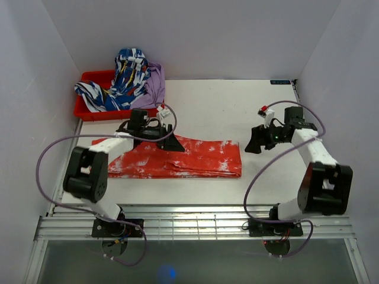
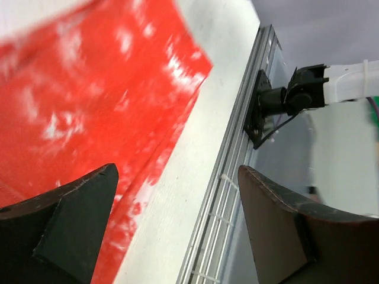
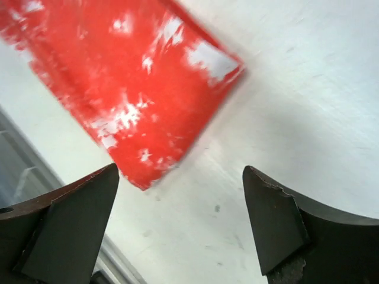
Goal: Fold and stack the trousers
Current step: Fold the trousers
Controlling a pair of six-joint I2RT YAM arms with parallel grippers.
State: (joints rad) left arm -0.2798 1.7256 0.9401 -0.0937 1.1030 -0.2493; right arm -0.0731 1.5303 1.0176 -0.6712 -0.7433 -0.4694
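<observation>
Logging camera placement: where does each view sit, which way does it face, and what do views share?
Top external: above and behind, looking down on the table; both arms whole, the trousers, a red bin.
Left wrist: on the left arm, looking past the open left gripper across the trousers toward the right arm's base.
Right wrist: looking down past the open right gripper at the trousers' end and the table.
Shared: all three show the trousers.

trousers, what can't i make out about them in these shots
Top view: left end effector covers part of the far edge of the trousers.
Left wrist: blurred, cut off at top and left edges.
Right wrist: one blurred end only; rest runs off the top edge.
</observation>
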